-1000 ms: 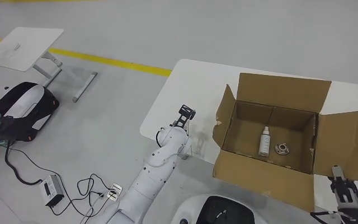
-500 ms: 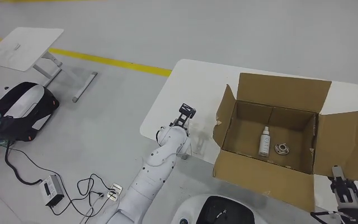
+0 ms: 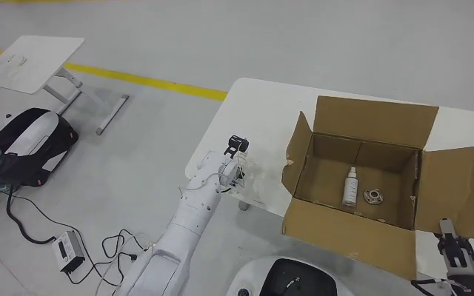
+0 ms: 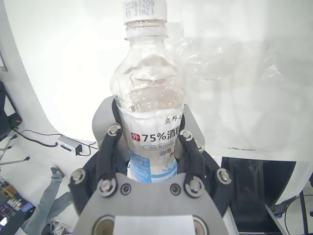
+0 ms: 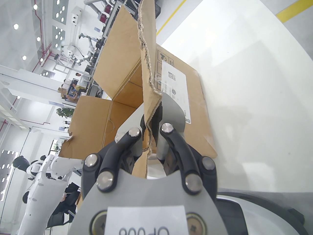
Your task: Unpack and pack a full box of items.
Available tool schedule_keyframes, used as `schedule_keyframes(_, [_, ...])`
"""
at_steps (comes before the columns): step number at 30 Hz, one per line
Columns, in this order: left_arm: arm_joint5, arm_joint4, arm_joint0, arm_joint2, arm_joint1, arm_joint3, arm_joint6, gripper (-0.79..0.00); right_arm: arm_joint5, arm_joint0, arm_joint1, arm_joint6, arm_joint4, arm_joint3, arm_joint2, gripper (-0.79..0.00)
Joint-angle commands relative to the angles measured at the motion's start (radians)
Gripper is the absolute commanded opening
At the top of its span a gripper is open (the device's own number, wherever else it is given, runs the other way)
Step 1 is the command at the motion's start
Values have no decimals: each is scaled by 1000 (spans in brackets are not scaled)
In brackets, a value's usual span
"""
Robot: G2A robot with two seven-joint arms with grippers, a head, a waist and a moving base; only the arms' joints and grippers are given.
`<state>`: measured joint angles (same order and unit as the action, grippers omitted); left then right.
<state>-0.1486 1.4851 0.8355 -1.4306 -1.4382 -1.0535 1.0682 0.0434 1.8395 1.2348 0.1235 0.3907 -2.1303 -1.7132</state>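
A clear ribbed plastic bottle [image 4: 149, 79] is noted, with a white matt screw cap [image 4: 145, 9] and a glossy printed label [image 4: 156, 145]. The left gripper [image 4: 149, 125] is finished in brushed grey metal with matt black fingers [image 4: 111, 147]. The brown corrugated cardboard box [image 3: 348, 233] is matt, its flap edge [image 5: 146, 57] torn rough. The white table [image 3: 252, 111] is smooth and faintly glossy.

A robotics lab in a large industrial hall is indicated: beyond the right claw [image 5: 151, 121], robot arms [image 5: 91, 0] are mounted at workbenches (rows of ceiling lights [image 5: 16, 26] above), and a yellow line [image 5: 176, 11] is painted on the grey floor [image 3: 311, 44].
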Motion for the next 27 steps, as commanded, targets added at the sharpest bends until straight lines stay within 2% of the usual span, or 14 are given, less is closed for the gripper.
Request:
schedule_keyframes(1, [2,-15,-27,-5,1,43,3,-785,0,0,0,0,0,0,0,-785])
schedule_keyframes(8, [-24,-51,-84,-4,6,131,5,-785,0,0,0,0,0,0,0,-785])
schedule_keyframes(9, [-28,-51,-91,-2,7,142,6,-739,0,0,0,0,0,0,0,-785])
schedule_keyframes(10, [-32,-53,-97,1,7,153,8,-526,0,0,0,0,0,0,0,-785])
schedule_keyframes(11, [-37,-55,-103,4,7,163,11,-3,0,0,0,0,0,0,0,-785])
schedule_keyframes(15, [-41,-58,-118,17,8,185,6,0,0,0,0,0,0,0,0,-785])
schedule_keyframes(19, [-51,-74,-117,23,10,167,8,0,0,0,0,0,0,0,0,-785])
schedule_keyframes(24, [-52,-94,-96,14,17,103,23,0,0,0,0,0,0,0,0,-785])
schedule_keyframes(27, [-51,-110,-74,-2,24,33,39,0,0,0,0,0,0,0,0,-785])
